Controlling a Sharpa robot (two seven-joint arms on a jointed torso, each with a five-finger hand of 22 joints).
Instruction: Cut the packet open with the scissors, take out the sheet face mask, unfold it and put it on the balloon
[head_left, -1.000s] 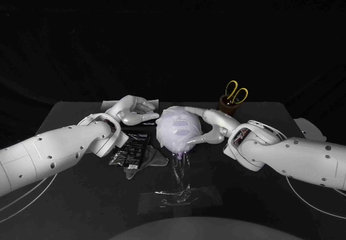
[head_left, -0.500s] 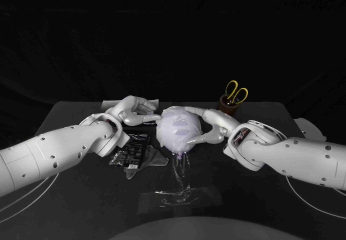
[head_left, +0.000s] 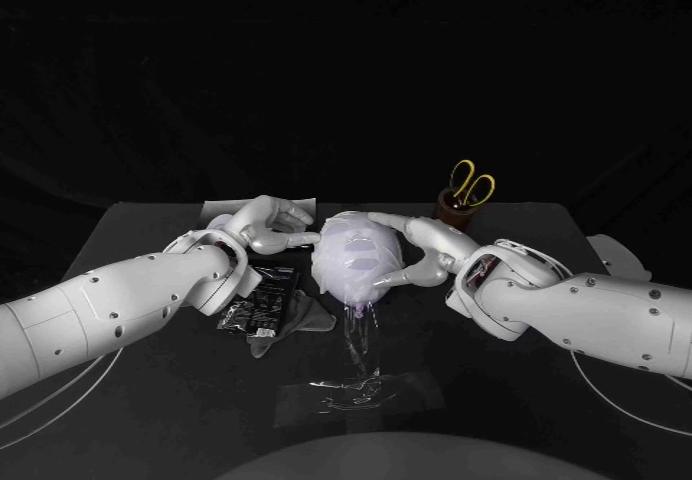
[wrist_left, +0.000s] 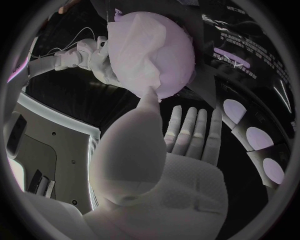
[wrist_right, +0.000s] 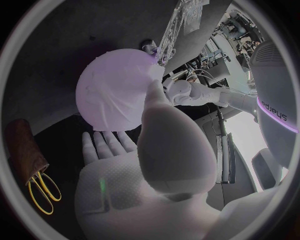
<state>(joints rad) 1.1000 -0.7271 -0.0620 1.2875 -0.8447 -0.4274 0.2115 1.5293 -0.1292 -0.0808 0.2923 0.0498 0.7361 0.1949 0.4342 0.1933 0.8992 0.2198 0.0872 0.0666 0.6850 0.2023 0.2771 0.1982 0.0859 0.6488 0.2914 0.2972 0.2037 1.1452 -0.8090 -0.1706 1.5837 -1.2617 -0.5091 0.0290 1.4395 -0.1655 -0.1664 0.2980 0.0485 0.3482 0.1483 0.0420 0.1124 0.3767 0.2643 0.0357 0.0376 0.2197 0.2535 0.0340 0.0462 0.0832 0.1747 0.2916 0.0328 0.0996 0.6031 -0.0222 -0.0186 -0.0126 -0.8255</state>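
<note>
"Where has the mask ended up?"

"From above, the sheet face mask (head_left: 358, 250) is draped over the balloon (head_left: 351, 292). The balloon is held with clear tape to the middle of the table (head_left: 490, 410). The packet (head_left: 260, 300) lies flat just beside it on the robot's left, and the scissors (head_left: 472, 183) stand in a brown cup (head_left: 459, 211) at the back."

"And the hands?"

"The left hand (head_left: 271, 225) is up against one side of the balloon. The right hand (head_left: 428, 247) curves round the other side, with one finger over the top. Neither is clenched."

"What about from the left wrist?"

"Its fingers (wrist_left: 187, 132) are splayed and grip nothing. Only the thumb tip touches the mask's edge (wrist_left: 140, 55)."

"And the right wrist?"

"Much the same. The thumb lies against the mask (wrist_right: 115, 87), and the fingers (wrist_right: 103, 145) are spread, grasping nothing."

"How would it handle?"

"I'd guess the sheet is thin, limp and clingy, and tears easily. The balloon is probably light and springy and quick to tip. I'd pinch a free edge of the mask and smooth it outward gently, bracing the far side of the balloon."
</note>
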